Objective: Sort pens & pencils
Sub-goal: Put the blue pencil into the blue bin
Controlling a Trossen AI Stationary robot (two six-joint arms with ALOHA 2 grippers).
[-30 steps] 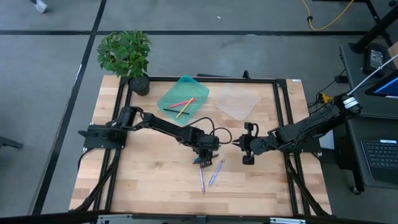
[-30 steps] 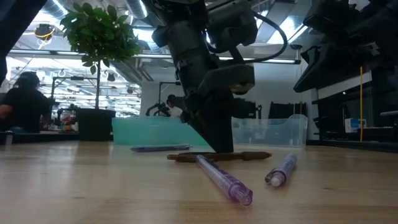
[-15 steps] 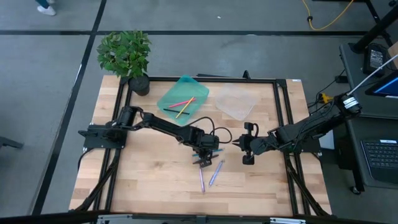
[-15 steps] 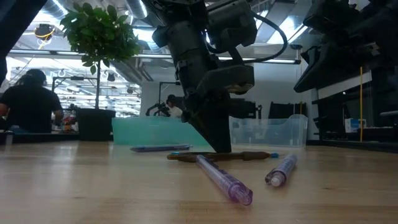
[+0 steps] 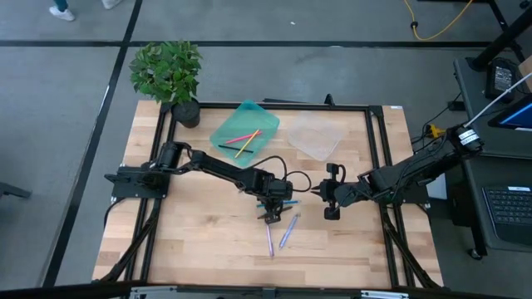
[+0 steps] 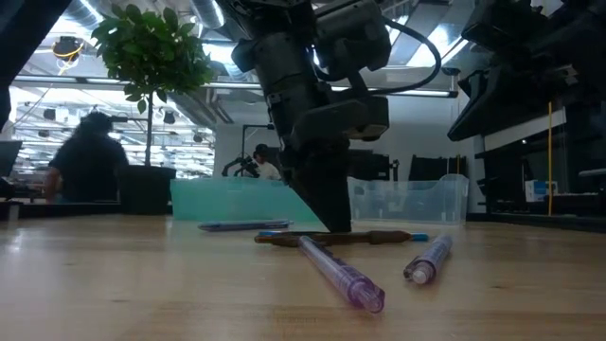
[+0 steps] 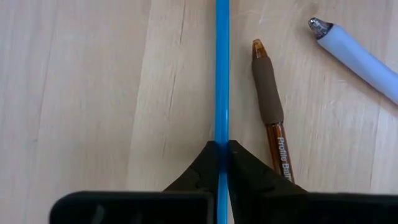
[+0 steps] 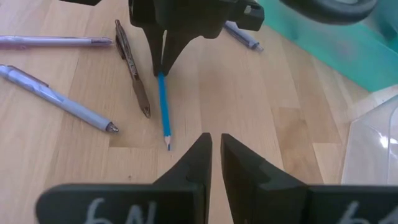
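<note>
My left gripper (image 5: pixel 271 213) stands near the table's middle, pointing steeply down and shut on a thin blue pencil (image 7: pixel 221 74). The pencil's sharpened tip (image 8: pixel 168 147) points toward my right arm. A brown pen (image 7: pixel 270 106) lies close beside the pencil on the wood. Two lavender pens (image 5: pixel 269 241) (image 5: pixel 289 231) lie nearer the table's front edge, and a blue-grey pen (image 8: pixel 244 35) lies toward the teal tray. My right gripper (image 5: pixel 331 213) hovers shut to the right of these, with nothing between its fingers (image 8: pixel 200 163). My left gripper pinches the blue pencil's shaft (image 7: pixel 221 140) between its two fingertips, well back from the sharpened tip. The fingers come from above, slanting steeply down, one on each side of the thin shaft. The pencil lies along the tabletop.
A teal tray (image 5: pixel 249 116) at the back holds pink and yellow pencils (image 5: pixel 243 139). A clear tray (image 5: pixel 316 138) sits to its right, and a potted plant (image 5: pixel 169 76) stands at the back left corner. A person shows in the room beyond the table.
My left gripper has drawn its fingers together on the blue pencil and rolled its wrist a little without shifting place. The pencil has turned slightly on the table, so its end now shows past the brown pen in the low view.
</note>
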